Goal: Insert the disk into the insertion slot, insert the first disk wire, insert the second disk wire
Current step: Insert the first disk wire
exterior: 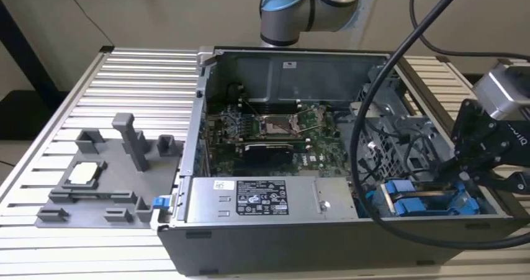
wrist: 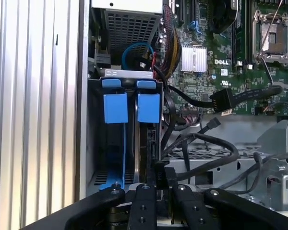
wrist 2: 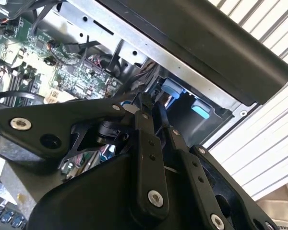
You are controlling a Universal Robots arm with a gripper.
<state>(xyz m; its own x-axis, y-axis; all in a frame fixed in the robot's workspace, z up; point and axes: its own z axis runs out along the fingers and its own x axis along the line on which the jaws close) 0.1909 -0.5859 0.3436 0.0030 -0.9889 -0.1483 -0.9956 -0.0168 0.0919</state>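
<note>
The insertion slot (exterior: pixel 431 202) is a grey metal bay with blue fittings at the case's front corner, on the exterior view's right. The disk (wrist: pixel 145 143) stands on edge inside the insertion slot (wrist: pixel 92 158), under a blue tab (wrist: pixel 149 108). My gripper (wrist: pixel 158 181) hovers at the disk's exposed end, its fingers (wrist: pixel 144 203) drawn close together on a small black plug (wrist: pixel 159 168) of a disk wire. In the exterior view my gripper (exterior: pixel 457 171) reaches into the case just above the bay. In the second wrist view my gripper (wrist 2: pixel 153 112) points at the blue fittings (wrist 2: pixel 173 88).
A grey labelled power-supply box (exterior: pixel 257 199) lies beside the bay. The motherboard (exterior: pixel 273 128) fills the case floor, and loose black cables (wrist: pixel 216 148) cross near the bay. A thick black hose (exterior: pixel 364 168) loops over the case. A grey fixture tray (exterior: pixel 108 180) sits on the ribbed table (exterior: pixel 133 87).
</note>
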